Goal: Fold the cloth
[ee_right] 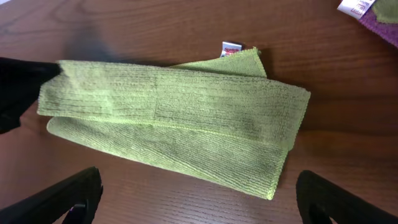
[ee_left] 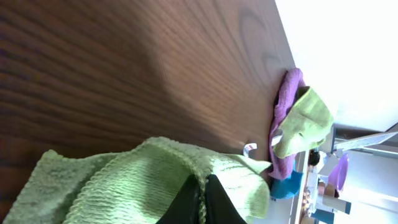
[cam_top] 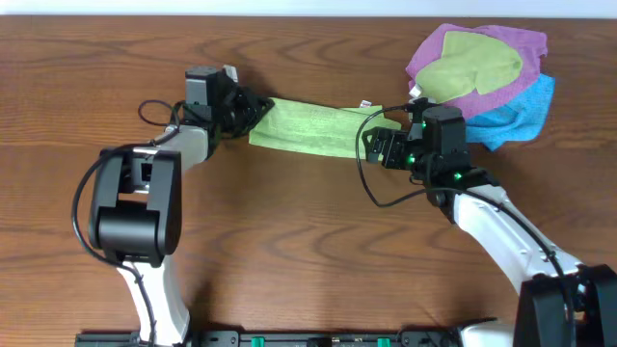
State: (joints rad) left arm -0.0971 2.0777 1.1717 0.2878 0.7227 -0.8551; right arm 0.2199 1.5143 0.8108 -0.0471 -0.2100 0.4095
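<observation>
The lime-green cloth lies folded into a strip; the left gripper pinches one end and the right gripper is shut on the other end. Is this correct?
No. The right gripper is open, fingers spread wide, clear of the cloth, as the right wrist view shows. The left gripper does pinch one end.

cloth (cam_top: 313, 128) end hidden by left tool (cam_top: 256, 109), blue cloth (cam_top: 521, 114) mostly covered

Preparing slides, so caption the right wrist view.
Open right gripper hovers over a lime-green terry cloth, folded into a long strip, white tag showing, on a brown wooden table.
</observation>
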